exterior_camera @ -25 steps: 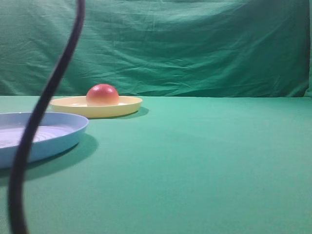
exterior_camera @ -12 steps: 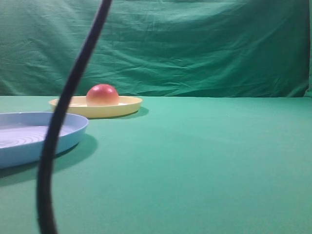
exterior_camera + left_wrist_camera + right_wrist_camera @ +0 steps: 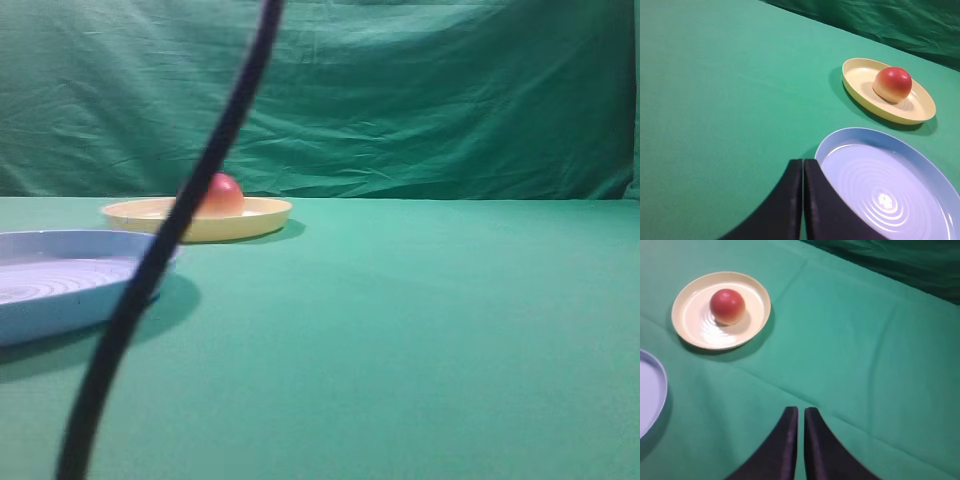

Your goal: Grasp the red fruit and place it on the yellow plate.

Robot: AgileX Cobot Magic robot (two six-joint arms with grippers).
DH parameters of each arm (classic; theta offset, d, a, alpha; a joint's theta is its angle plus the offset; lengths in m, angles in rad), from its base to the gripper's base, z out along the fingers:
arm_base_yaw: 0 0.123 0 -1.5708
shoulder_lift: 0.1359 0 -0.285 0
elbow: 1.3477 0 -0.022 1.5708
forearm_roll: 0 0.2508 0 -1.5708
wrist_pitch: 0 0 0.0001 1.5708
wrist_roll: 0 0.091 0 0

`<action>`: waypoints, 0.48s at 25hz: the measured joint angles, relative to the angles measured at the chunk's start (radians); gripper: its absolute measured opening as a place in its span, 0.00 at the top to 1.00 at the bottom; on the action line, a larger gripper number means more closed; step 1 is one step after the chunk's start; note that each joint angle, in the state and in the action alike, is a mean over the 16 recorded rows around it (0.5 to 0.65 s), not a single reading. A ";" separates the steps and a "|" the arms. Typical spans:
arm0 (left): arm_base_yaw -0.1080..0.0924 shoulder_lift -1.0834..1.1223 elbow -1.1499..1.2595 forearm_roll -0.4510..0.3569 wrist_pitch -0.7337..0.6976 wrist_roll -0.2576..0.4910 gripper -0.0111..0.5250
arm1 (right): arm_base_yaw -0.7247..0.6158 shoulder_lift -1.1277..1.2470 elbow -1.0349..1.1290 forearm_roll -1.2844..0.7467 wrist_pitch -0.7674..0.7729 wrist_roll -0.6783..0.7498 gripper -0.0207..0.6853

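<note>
The red fruit (image 3: pixel 892 84) (image 3: pixel 727 305) rests on the yellow plate (image 3: pixel 855 75) (image 3: pixel 690 337), red on top and yellowish below. In the exterior high view the fruit (image 3: pixel 226 195) is half hidden behind a black cable, and the plate (image 3: pixel 255 215) sits at the far left of the table. My left gripper (image 3: pixel 803 162) is shut with nothing in it, at the near rim of the blue plate. My right gripper (image 3: pixel 800 411) is shut and holds nothing, hovering above bare green cloth well to the right of the yellow plate.
A light-blue plate (image 3: pixel 935 172) (image 3: pixel 150 262) (image 3: pixel 655 390) with a ringed centre lies in front of the yellow one. A black cable (image 3: pixel 170 240) hangs across the exterior high view close to the lens. Green cloth covers the table and the backdrop (image 3: pixel 420 100).
The black cable has swung to the right across the exterior high view and now covers part of the fruit. Fruit and plates have not moved.
</note>
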 joint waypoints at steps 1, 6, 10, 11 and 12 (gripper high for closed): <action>0.000 0.000 0.000 0.000 0.000 0.000 0.98 | -0.025 -0.026 0.031 0.003 -0.022 0.003 0.97; 0.000 0.000 0.000 0.000 0.000 0.000 0.98 | -0.151 -0.163 0.177 0.015 -0.116 0.014 0.96; 0.000 0.000 0.000 0.000 0.000 0.000 0.98 | -0.239 -0.282 0.290 0.017 -0.175 0.013 0.95; 0.000 0.000 0.000 0.000 0.000 0.000 0.98 | -0.260 -0.316 0.319 0.017 -0.189 0.013 0.94; 0.000 0.000 0.000 0.000 0.000 0.000 0.98 | -0.279 -0.348 0.346 0.017 -0.201 0.012 0.94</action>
